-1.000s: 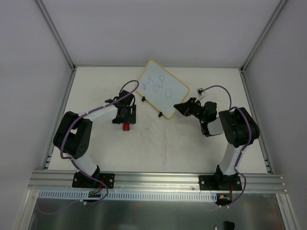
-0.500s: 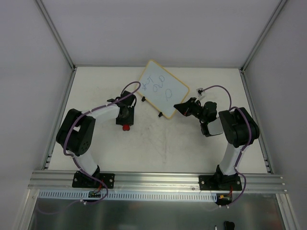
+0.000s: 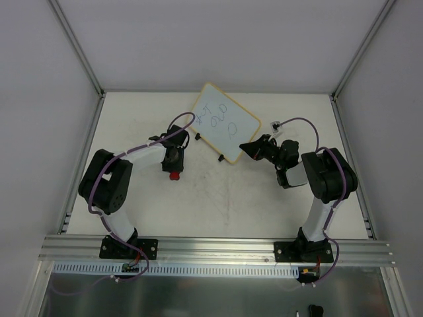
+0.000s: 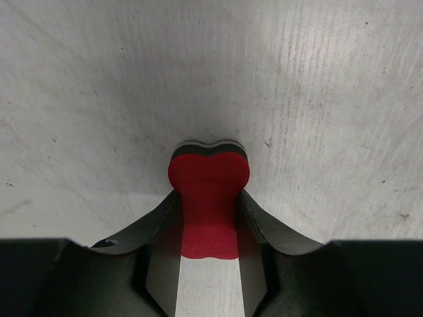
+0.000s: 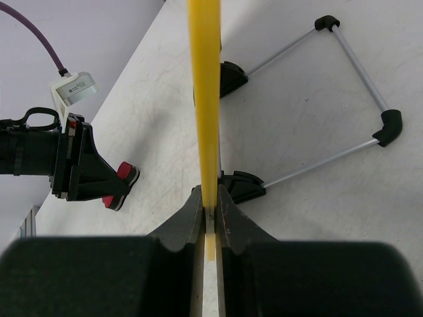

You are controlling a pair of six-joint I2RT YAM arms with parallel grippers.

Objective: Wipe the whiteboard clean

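Scuffed white tabletop [image 3: 218, 198] filled my overhead feed, boxed in by pale wall panels. Toward its back stood the whiteboard [image 3: 225, 122] on its wire stand [image 5: 350, 59], with dark scribbles on its face. At the whiteboard's near right corner my right gripper [image 3: 243, 148] was pinched tight on the yellow frame edge, one finger on each side. Just left of the whiteboard, my left gripper [image 3: 174, 170] pointed down at the table, its fingers [image 4: 158, 224] pressed against both sides of the small red eraser [image 4: 208, 198].
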